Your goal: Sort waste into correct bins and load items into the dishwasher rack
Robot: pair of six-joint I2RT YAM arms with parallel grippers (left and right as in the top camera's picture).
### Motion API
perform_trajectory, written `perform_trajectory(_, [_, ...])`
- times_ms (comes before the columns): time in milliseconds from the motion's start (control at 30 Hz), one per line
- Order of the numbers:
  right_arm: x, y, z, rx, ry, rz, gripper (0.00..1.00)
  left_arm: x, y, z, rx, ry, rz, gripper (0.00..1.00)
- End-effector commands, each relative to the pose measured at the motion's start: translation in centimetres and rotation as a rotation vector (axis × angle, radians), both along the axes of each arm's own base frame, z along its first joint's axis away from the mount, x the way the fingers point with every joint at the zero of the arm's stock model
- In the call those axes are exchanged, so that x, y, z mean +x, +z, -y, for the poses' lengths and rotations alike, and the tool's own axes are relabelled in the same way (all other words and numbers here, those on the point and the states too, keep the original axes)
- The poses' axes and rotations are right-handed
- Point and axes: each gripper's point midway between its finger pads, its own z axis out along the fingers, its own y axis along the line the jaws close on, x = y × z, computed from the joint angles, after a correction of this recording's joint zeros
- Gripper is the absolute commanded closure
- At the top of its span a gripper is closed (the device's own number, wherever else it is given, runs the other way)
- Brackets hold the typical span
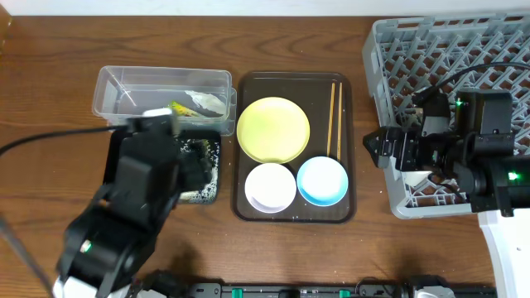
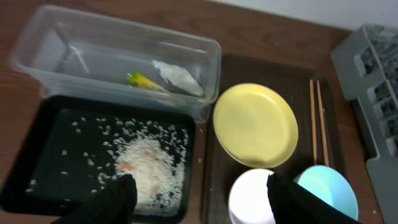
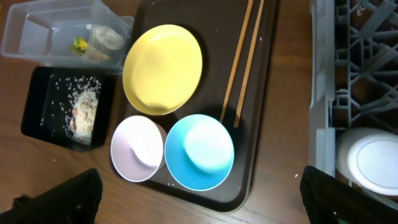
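wrapper point(image 2: 144, 80) in tub point(image 2: 43, 37), rice point(image 2: 149, 163) in black tray point(image 2: 37, 171) | plate point(image 2: 255, 124), white bowl point(image 2: 252, 198), blue bowl point(image 2: 331, 190), chopsticks point(image 3: 237, 59) unloaded; rack point(image 1: 447, 50) at their 3 o'clock | left gripper point(image 2: 200, 186), right gripper point(image 3: 200, 180) spread, empty

Matte black arms point(image 1: 141, 190), black cables point(image 1: 41, 141), small green lights point(image 1: 456, 103).

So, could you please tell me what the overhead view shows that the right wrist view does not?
Only overhead: the left arm and right arm themselves, and the far side of the dishwasher rack. Only right wrist: a white round dish inside the rack, largely covered overhead by the right arm. Both: the yellow plate, white bowl, light-blue bowl and chopsticks on the brown tray.
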Motion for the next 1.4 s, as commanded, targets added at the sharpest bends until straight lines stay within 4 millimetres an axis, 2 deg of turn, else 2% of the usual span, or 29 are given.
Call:
perform_trajectory(0, [0.3, 0.2, 0.1, -0.021, 0.008, 0.013, 0.01, -0.9, 1.4, -1.5, 0.037, 0.006, 0.047, 0.3])
perform_trajectory(167, [0.4, 0.0, 0.1, -0.022, 0.008, 0.006, 0.01, -1.9, 1.6, -2.2, 0.038, 0.021, 0.05, 0.25])
perform_trajectory(233, [0.4, 0.0, 0.1, -0.022, 0.008, 0.006, 0.01, -1.9, 1.5, -2.2, 0.039, 0.021, 0.045, 0.19])
perform_trajectory(300, [0.4, 0.0, 0.1, -0.022, 0.008, 0.006, 0.01, -1.9, 1.4, -2.1, 0.04, 0.02, 0.042, 0.17])
perform_trajectory(1100, [0.2, -0.1, 0.1, -0.023, 0.008, -0.001, 0.01, -2.0, 1.5, -2.2, 0.039, 0.02, 0.046, 0.09])
perform_trajectory(1267, [0.2, -0.1, 0.1, -0.023, 0.008, -0.001, 0.01, -1.8, 2.0, -4.3, 0.052, 0.103, 0.127, 0.08])
perform_trajectory(1367, [0.2, -0.1, 0.1, -0.023, 0.008, -0.001, 0.01, -0.6, 1.0, -6.1, 0.027, 0.199, 0.224, 0.08])
